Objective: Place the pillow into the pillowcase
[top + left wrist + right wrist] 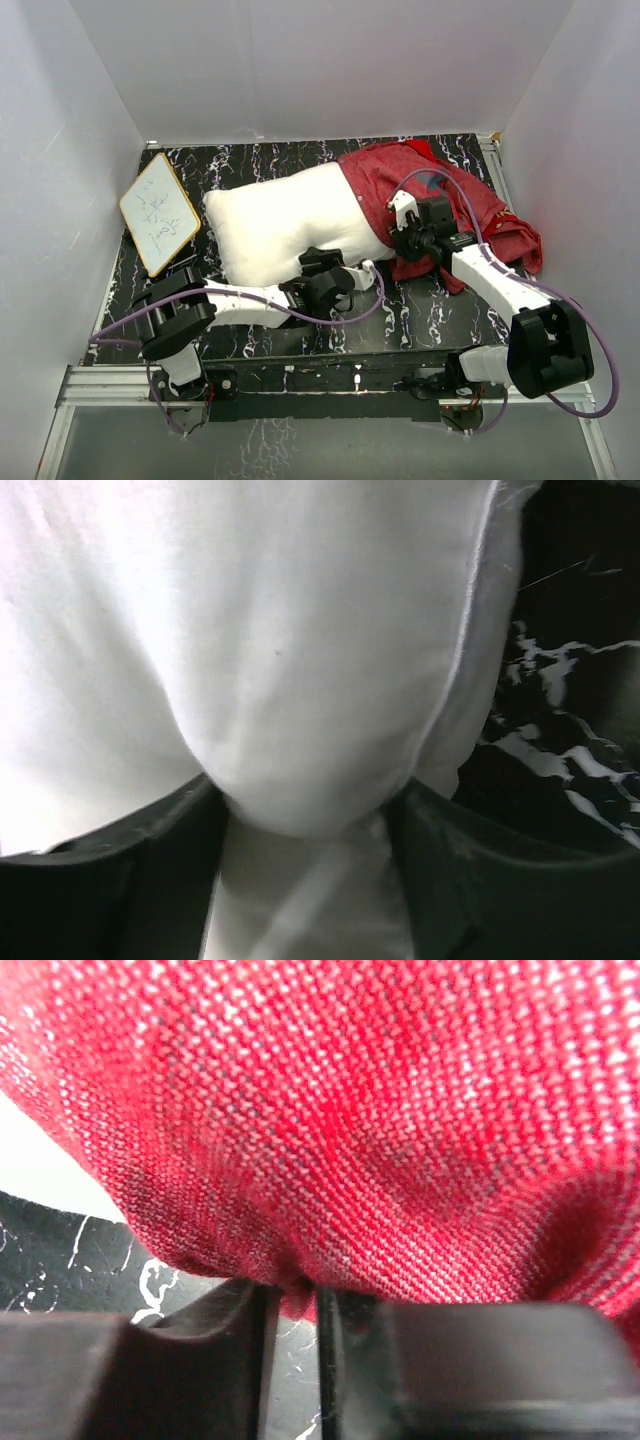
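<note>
Your left arm [240,300] lies low and stretched forward across the front. Its left gripper [300,845] is set wide, both dark fingers [120,890] pressed against a bulge of the pillow [300,680] that fills the gap between them. Your right arm [490,275] is bent at the elbow and reaches forward and inward, wrist angled down. The right gripper [293,1305] has its jaws almost together, a small pinch of the pillowcase [380,1110] caught in the narrow slot between them.
</note>
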`<state>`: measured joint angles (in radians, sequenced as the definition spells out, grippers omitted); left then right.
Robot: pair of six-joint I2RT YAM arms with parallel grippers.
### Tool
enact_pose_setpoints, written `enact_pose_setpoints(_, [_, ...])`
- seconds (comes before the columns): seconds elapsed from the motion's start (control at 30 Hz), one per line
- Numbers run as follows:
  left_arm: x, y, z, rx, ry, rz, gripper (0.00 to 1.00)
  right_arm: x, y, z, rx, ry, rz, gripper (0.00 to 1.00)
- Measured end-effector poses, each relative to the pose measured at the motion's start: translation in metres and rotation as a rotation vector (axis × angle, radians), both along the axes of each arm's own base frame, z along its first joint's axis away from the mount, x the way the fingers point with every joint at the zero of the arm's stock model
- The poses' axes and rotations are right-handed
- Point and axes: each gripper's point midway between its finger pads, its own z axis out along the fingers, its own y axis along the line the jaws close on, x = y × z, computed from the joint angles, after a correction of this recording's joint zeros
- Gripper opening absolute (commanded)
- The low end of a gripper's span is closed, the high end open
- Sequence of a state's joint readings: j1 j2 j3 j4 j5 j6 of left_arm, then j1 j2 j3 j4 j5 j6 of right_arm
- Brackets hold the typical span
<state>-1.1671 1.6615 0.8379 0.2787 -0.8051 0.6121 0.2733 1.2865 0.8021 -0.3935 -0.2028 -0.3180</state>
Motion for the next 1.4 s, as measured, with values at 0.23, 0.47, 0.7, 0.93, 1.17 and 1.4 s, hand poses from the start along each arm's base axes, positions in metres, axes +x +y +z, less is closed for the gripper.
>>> enact_pose_setpoints(0.23, [0.020, 0.001, 0.002, -0.062, 0.020, 0.037, 0.00, -0.005, 0.011, 0.009, 0.042, -0.008, 0.072, 0.08])
enact_pose_setpoints(0.47, [0.012, -0.026, 0.038, -0.267, 0.174, -0.063, 0.00, -0.017, 0.065, 0.110, 0.283, -0.134, 0.367, 0.08])
enact_pose_setpoints(0.7, [0.012, -0.055, 0.152, -0.631, 0.226, -0.183, 0.00, 0.027, 0.109, 0.239, 0.525, -0.249, 0.494, 0.08])
enact_pose_setpoints(0.93, [-0.006, -0.051, 0.178, -0.930, 0.424, -0.256, 0.00, 0.011, 0.124, 0.272, 0.674, -0.246, 0.562, 0.08])
enact_pose_setpoints(1.17, [0.018, 0.003, 0.152, -1.351, 0.614, -0.115, 0.00, 0.016, 0.132, 0.242, 0.627, -0.198, 0.523, 0.18])
enact_pose_setpoints(1.4, [0.064, 0.056, 0.137, -1.673, 0.685, 0.048, 0.00, 0.032, 0.164, 0.176, 0.564, -0.025, 0.569, 0.73])
